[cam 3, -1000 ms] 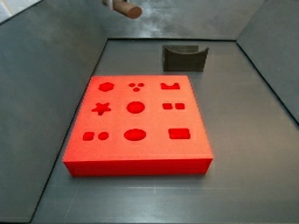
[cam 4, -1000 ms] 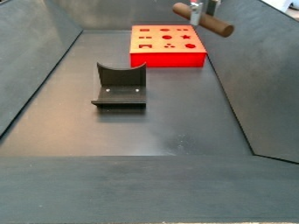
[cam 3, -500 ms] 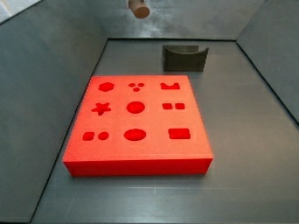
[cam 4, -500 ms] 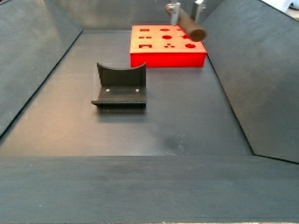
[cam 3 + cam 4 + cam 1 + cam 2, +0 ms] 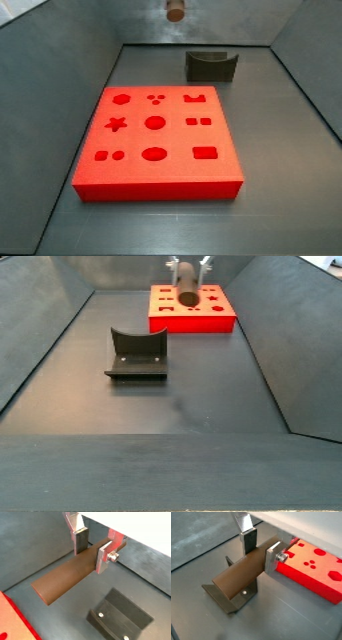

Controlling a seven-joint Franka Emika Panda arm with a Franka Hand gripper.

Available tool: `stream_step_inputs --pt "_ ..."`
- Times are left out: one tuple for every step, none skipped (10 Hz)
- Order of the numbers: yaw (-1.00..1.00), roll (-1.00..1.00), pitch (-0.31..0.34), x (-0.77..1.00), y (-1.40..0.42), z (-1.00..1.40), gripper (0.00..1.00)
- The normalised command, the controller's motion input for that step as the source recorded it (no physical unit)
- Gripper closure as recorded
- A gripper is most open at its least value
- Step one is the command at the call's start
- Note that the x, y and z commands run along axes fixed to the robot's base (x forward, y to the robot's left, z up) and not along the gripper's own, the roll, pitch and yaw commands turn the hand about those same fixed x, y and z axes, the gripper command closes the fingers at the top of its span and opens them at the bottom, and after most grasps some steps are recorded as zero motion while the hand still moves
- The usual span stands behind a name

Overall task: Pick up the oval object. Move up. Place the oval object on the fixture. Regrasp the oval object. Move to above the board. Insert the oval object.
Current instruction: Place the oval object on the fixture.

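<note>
Fingers [image 5: 80, 539] clamped on the oval object [image 5: 67, 579]: silver plates with dark pads pinch the middle of the brown peg, both ends stick out free beyond the gripper [image 5: 92, 547]. Same grip in both wrist views. Mid-grip leaves a length exposed on each side, which looks awkward for a straight push into a hole, so the regrasp makes sense to me.

Relative to the fixture [image 5: 230, 597]: peg is held up in the air, clear of it, not touching. In a wrist view one free end of the peg overlaps the notch in the picture. In a side view the peg [image 5: 174, 12] sits high at the top of frame, the fixture [image 5: 211, 66] well below on the floor.

The board [image 5: 191, 309] lies flat on the floor, apart from the fixture, holes up, nothing in them.

My read: carrying step, heading to the fixture. Placing not yet done. Next needs the peg lined up along the U-notch before releasing, else it rolls off.
</note>
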Motion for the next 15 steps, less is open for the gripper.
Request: stream_step_inputs --pt "-0.08 -0.07 0.016 1.0 0.08 -0.05 1.0" --pt "-0.06 -0.08 0.029 1.0 0.08 -0.05 1.0" --pt "0.03 -1.0 0.067 1.0 0.04 0.06 1.0" --pt "0.03 -1.0 0.071 1.0 0.03 0.07 1.0" --pt "0.01 -1.0 0.094 1.0 0.06 0.05 1.0" --pt "0.01 -1.0 0.101 0.94 0.05 0.03 1.0" --pt "-0.01 -1.0 0.113 0.84 0.05 0.01 1.0" --pt "-0.01 -1.0 0.118 0.79 0.05 0.0 1.0" --pt "-0.03 -1.0 0.13 0.66 0.05 -0.01 1.0" --pt "-0.05 -1.0 0.138 0.58 0.05 -0.01 1.0" --pt "-0.06 -1.0 0.142 0.51 0.05 -0.02 1.0" --pt "-0.08 -1.0 0.15 0.41 0.05 -0.02 1.0" --pt "-0.1 -1.0 0.156 0.34 0.05 -0.02 1.0" --pt "-0.13 -1.0 0.16 0.27 0.05 -0.02 1.0" --pt "-0.14 -0.86 0.141 0.21 0.05 -0.02 1.0"
